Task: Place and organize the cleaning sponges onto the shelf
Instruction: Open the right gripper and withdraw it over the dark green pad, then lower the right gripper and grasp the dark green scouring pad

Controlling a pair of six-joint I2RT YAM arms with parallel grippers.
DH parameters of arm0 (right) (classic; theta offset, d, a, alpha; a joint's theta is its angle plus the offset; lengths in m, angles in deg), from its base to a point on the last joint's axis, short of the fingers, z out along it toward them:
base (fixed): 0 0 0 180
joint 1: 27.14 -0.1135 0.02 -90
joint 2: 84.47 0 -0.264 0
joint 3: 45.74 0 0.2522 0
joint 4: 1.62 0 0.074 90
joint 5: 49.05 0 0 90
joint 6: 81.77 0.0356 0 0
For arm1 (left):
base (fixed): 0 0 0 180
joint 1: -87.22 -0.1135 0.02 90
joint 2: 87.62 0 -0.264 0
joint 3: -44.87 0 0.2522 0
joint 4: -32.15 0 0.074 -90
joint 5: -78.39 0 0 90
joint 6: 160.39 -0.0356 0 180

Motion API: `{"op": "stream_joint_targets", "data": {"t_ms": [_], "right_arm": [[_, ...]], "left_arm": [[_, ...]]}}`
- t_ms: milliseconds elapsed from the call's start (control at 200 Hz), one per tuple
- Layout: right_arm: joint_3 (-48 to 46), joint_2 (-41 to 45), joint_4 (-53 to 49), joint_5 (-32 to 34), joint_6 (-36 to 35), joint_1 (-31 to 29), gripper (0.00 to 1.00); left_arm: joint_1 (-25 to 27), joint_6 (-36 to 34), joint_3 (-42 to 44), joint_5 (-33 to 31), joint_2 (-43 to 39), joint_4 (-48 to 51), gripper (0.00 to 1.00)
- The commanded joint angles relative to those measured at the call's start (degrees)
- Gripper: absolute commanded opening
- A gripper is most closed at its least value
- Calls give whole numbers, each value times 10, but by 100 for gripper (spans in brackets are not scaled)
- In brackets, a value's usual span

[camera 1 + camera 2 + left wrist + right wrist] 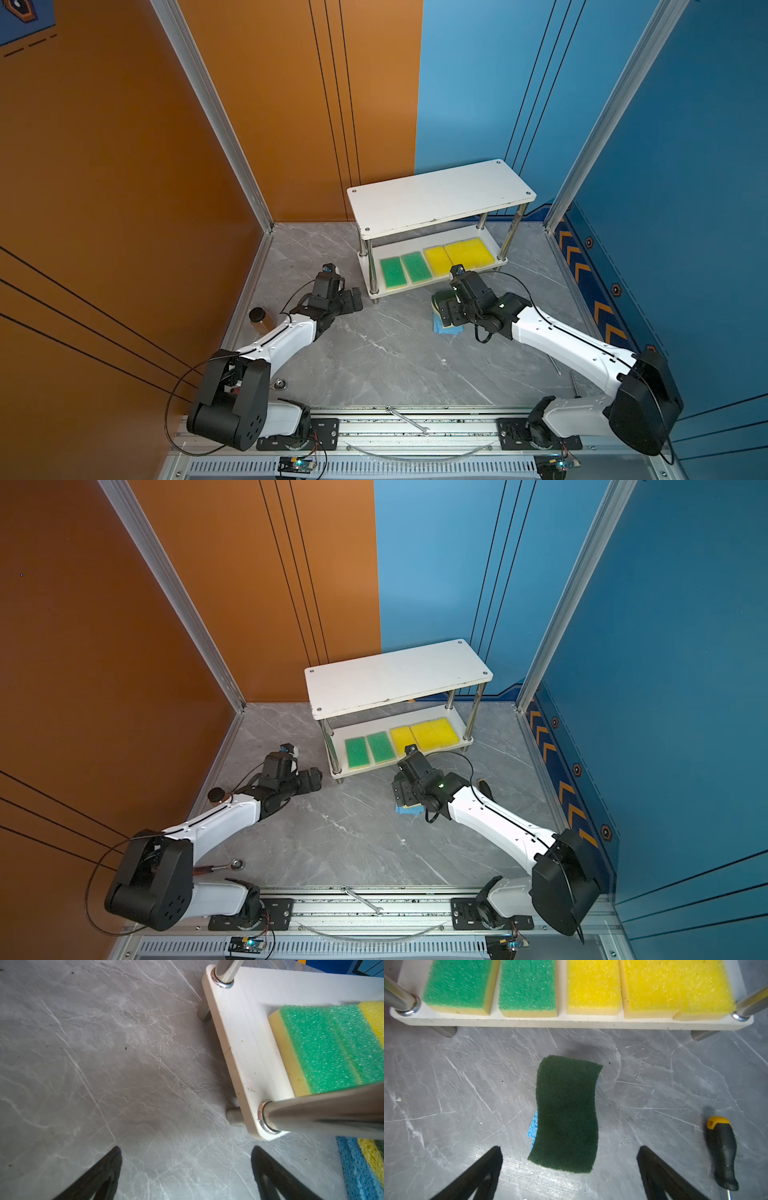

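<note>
Sponge (566, 1113), dark green, lies just ahead of our right fingers (495, 1155), which stand wide apart, its long axis pointing at the shelf (571, 1022).

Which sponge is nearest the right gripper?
The wavy dark-green-topped sponge, lying atop a light blue sponge on the table; the others sit on the white shelf's lower board.

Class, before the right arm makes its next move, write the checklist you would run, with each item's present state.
1. Right gripper open: ok.
2. Dark green-topped sponge lined up ahead between its fingers: ok.
3. Nothing under that sponge: not ok; a blue sponge lies beneath it.
4. Free room on the shelf's top board: ok.
5. Left gripper open and empty: ok.
6. Screwdriver off to the side: ok.
</note>
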Motion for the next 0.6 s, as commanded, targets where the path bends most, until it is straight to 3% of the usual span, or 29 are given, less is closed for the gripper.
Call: {"op": "stream_joint_targets", "data": {"t_ms": [0,596], "right_arm": [[-3,-19,-11,-16,9,3,99],[9,-95,9,-28,2,14,93]], "left_arm": [[0,-6,-13,8,-11,13,97],[0,-6,-13,8,-6,15,97]]}}
